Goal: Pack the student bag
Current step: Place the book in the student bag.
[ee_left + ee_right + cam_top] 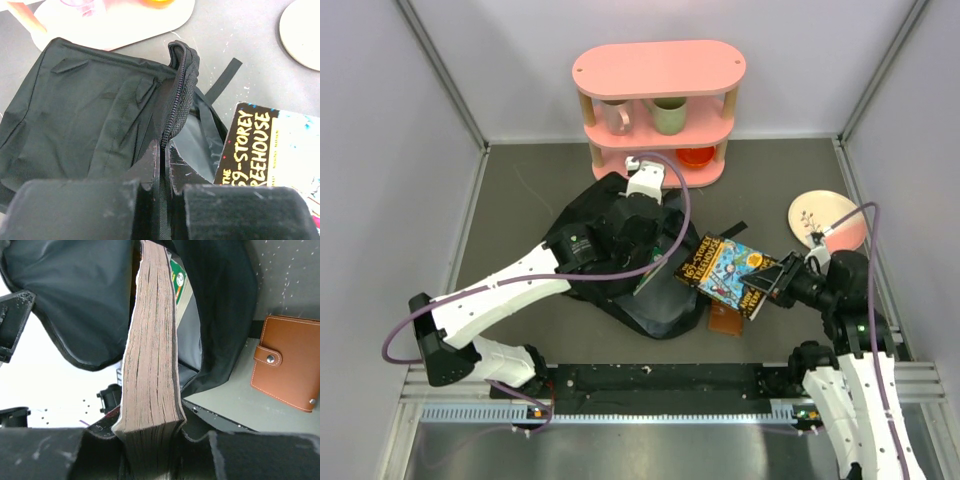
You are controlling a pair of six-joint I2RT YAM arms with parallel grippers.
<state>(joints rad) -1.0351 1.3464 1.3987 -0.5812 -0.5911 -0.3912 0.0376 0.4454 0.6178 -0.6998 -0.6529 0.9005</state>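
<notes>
The student bag, a black backpack, lies mid-table with its mouth facing right. My left gripper is shut on the zipper edge of the bag, and the left wrist view shows that gripper lifting the flap. My right gripper is shut on a thick paperback book with a colourful cover. In the right wrist view this gripper clamps the book, whose page edge points into the open bag. Something green shows inside.
A brown leather wallet lies on the table just below the book, also visible as the wallet beside the bag. A pink shelf with mugs stands behind. A plate sits at right.
</notes>
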